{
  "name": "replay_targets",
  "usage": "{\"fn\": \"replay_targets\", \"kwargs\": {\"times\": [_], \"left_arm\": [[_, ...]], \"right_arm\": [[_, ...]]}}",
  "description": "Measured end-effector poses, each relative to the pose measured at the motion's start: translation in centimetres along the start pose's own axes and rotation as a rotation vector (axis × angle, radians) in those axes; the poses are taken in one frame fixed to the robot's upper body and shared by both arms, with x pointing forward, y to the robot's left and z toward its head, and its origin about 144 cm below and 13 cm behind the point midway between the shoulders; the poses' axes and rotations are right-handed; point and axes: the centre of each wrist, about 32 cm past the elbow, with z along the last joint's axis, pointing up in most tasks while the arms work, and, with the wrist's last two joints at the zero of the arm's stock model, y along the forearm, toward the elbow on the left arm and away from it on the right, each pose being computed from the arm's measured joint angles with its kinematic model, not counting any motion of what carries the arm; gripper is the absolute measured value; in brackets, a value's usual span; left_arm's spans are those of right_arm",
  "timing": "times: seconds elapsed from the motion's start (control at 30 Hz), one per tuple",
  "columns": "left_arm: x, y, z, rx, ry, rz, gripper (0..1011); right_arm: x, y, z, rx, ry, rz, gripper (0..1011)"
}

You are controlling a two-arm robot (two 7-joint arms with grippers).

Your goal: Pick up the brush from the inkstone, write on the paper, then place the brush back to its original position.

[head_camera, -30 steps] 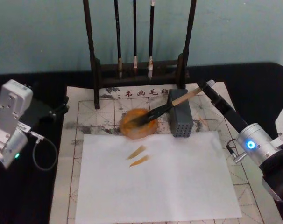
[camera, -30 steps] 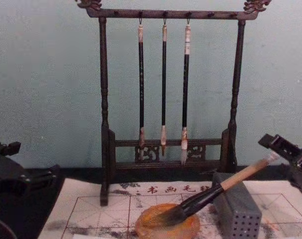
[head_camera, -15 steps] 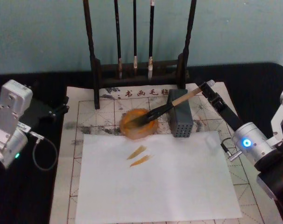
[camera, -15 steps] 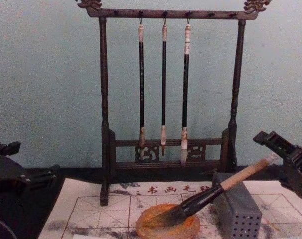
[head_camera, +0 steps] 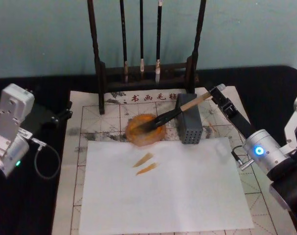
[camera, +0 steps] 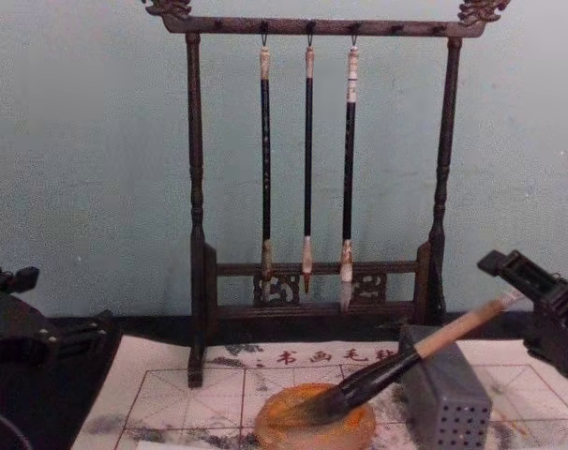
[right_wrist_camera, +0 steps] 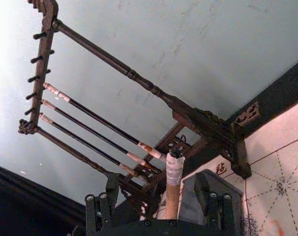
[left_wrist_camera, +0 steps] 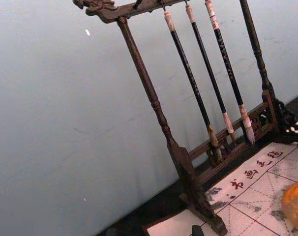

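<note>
Brush (head_camera: 170,115) rests tip in inkstone (head_camera: 135,133), right pincer (head_camera: 216,91) wide astride its right end, left pincer (head_camera: 66,113) idle at left: lifting, writing, return apparently remain.

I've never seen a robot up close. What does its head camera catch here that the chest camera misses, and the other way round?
Head view alone: a plain white sheet carrying two orange strokes. Chest view alone: the dark wooden rack's carved top bar, where three thin black brushes hang. Shared: the large wooden-handled brush, tip in the round orange-brown inkstone, handle on a grey holed block; the open right gripper at its end; the left gripper parked left.
</note>
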Motion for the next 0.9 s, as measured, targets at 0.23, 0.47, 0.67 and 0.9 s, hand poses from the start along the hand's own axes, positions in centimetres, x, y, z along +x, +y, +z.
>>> {"fn": "replay_targets", "kwargs": {"times": [0.23,0.47,0.67,0.9], "left_arm": [[0.00,0.00,0.00,0.000,0.000,0.000,1001],[0.00,0.00,0.00,0.000,0.000,0.000,1001],[0.00,0.00,0.00,0.000,0.000,0.000,1001],[0.00,0.00,0.00,0.000,0.000,0.000,1001]], "right_arm": [[0.01,0.00,-0.07,-0.005,0.008,-0.002,1000],[0.00,0.00,-0.03,-0.008,0.012,-0.007,1000],[-0.02,0.01,-0.01,-0.007,0.011,-0.005,1000],[-0.02,0.00,-0.01,-0.006,0.011,-0.005,1000]]}}
